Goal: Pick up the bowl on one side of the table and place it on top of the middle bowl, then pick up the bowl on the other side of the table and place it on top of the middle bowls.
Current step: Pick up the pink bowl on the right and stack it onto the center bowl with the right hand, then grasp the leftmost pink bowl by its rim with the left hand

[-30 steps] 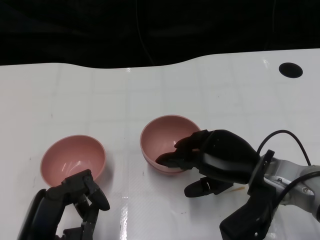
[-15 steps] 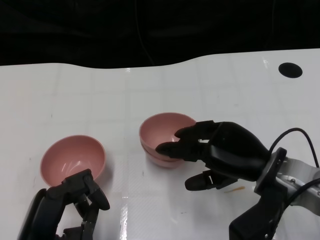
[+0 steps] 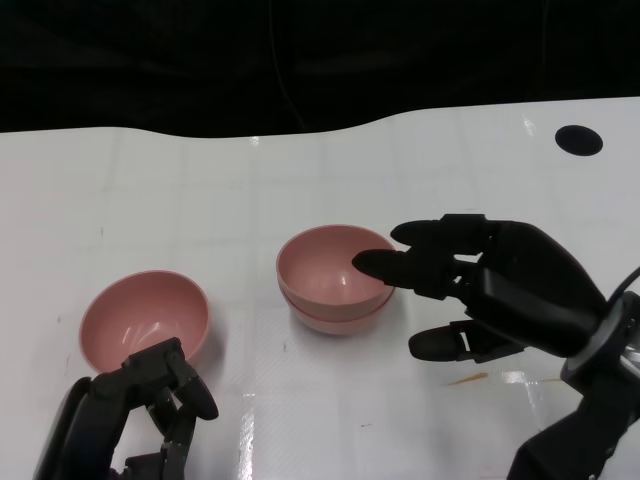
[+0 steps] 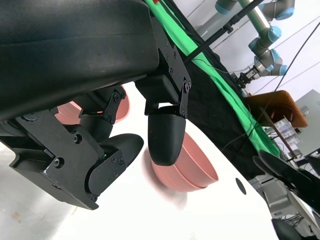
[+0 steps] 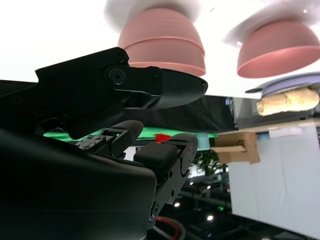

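At centre of the surface the stacked bowls sit nested, my right hand open at their 3 o'clock; remaining bowl at 9 o'clock, beside my empty, curled left hand.

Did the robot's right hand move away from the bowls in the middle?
Yes. The right hand has let go and pulled back toward the table's right side, away from the stacked bowls, which stayed put.

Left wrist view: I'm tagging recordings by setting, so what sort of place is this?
Probably a robotics lab: industrial robot arms stand behind the white table, with a green backdrop alongside.
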Motion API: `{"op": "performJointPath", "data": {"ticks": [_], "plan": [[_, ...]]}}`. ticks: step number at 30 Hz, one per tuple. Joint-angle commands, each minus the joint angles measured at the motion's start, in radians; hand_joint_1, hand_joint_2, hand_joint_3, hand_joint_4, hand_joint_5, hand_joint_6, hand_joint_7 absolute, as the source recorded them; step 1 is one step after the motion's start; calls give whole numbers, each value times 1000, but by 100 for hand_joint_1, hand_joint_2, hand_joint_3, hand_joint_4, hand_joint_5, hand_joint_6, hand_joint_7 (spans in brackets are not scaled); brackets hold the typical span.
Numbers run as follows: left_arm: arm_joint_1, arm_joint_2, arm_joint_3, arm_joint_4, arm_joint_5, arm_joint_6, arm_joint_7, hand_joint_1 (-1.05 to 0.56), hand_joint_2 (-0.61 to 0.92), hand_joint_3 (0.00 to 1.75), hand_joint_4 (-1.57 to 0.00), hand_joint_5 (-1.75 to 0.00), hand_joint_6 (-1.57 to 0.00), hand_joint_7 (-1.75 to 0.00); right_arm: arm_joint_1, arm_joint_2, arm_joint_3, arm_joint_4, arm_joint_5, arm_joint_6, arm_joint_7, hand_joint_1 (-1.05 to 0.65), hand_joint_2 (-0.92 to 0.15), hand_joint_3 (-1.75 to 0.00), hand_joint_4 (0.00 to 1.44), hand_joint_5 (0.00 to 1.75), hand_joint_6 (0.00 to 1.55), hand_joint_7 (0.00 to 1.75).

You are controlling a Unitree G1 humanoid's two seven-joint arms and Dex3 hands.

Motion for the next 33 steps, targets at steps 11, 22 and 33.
{"op": "performJointPath", "data": {"ticks": [11, 22, 33], "plan": [[-1, 28, 18, 1, -21, 24, -5, -5, 42, 131, -79, -166, -76, -149, 196, -42, -166, -44, 147, -40, 10, -71, -92, -49, 66, 4, 56, 3], [-5, 34, 28, 12, -23, 16, -1, -4, 42, 132, -81, -165, -77, -148, 284, 65, -218, 48, 357, -118, 36, -38, -92, -14, 77, 5, 70, 5], [-8, 39, 43, 23, -25, 2, 2, -4, 43, 131, -79, -166, -77, -149, 308, 159, -286, 173, 446, -224, 37, -4, -92, -16, 114, 16, 99, 10]]}}
